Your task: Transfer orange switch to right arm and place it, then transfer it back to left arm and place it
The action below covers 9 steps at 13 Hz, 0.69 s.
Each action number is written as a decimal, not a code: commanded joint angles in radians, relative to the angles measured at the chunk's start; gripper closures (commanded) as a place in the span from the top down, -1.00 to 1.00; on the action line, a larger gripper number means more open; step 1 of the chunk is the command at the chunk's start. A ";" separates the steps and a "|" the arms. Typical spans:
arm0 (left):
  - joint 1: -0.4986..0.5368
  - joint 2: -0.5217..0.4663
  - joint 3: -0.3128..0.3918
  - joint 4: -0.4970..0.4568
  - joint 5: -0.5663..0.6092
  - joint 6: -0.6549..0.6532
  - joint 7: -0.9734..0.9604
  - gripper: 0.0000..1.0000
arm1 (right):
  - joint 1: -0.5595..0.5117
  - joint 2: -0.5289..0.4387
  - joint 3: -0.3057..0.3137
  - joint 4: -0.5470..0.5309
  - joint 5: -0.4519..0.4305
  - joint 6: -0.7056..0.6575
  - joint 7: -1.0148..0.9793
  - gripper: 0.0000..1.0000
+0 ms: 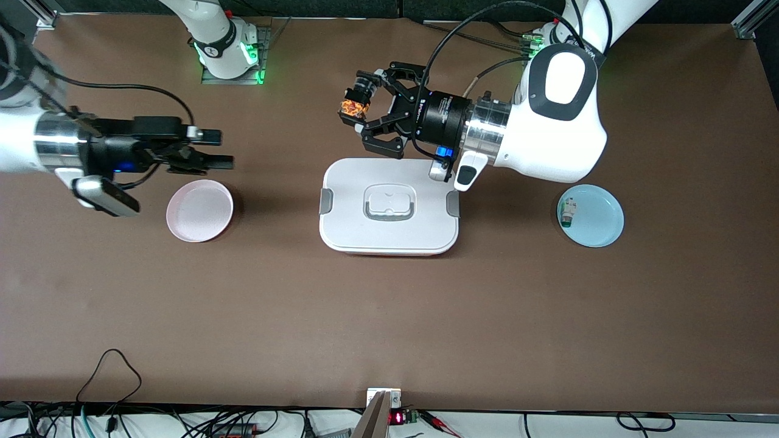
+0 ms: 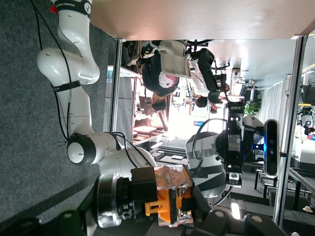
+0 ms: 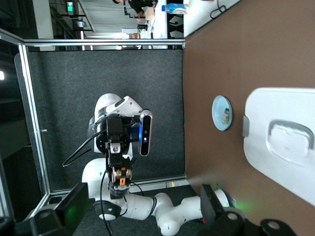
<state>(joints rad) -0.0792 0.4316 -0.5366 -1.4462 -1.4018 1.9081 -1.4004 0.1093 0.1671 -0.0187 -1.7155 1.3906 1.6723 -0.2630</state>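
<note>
A wide table [image 1: 389, 316] with a flat, matte brown top is carrying everything, and two glossy white robot arms with silver wrist rings are reaching over it.

The left arm [image 1: 560, 134] is stretching in from its base at the edge where the robots stand. Its black, angular left gripper [image 1: 359, 115] is hovering in the air over the table just by the box's edge that faces the robots. Its fingers are pinching the orange switch [image 1: 355, 107], a tiny blocky black part with a glowing orange, faceted face. The left wrist view is showing the same switch [image 2: 167, 194] up close, clamped between dark fingers, with clear and orange plastic on it.

The right arm [image 1: 30, 143] is coming in over its own end of the table and still moving. The right gripper [image 1: 210, 149] is hanging over bare table beside the pink plate's rim, with its slim black fingers spread wide and holding nothing.

The box [image 1: 389, 207] is sitting at the middle of the table: a large, smooth white rounded rectangle with grey side clasps and a grey-outlined recessed lid handle.

A round, shallow pale blue plate [image 1: 599, 222] is lying toward the left arm's end, well apart from the box. A small white-and-green component [image 1: 568, 213] is resting in it by the rim.

A round, shallow pink plate [image 1: 199, 210] is lying toward the right arm's end.
</note>
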 commanded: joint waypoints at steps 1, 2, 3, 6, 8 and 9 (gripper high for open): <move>-0.014 0.016 0.009 0.032 -0.026 0.006 -0.015 -0.96 | 0.061 -0.017 -0.006 -0.024 0.060 0.076 -0.039 0.99; -0.014 0.016 0.009 0.032 -0.026 0.006 -0.015 -0.96 | 0.085 -0.017 -0.006 -0.029 0.099 0.096 -0.039 0.99; -0.014 0.016 0.009 0.032 -0.026 0.006 -0.015 -0.96 | 0.111 -0.015 -0.007 -0.035 0.140 0.121 -0.039 0.99; -0.013 0.016 0.009 0.032 -0.028 0.006 -0.015 -0.96 | 0.194 -0.012 -0.006 -0.033 0.173 0.248 -0.039 0.99; -0.013 0.016 0.009 0.032 -0.028 0.008 -0.015 -0.96 | 0.246 -0.005 -0.006 -0.032 0.212 0.314 -0.038 0.99; -0.013 0.016 0.009 0.032 -0.028 0.008 -0.015 -0.96 | 0.272 0.011 -0.006 -0.033 0.279 0.316 -0.039 0.99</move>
<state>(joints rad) -0.0792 0.4320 -0.5341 -1.4450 -1.4018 1.9084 -1.4015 0.3372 0.1688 -0.0157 -1.7349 1.5815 1.9617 -0.2809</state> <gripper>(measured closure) 0.256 0.000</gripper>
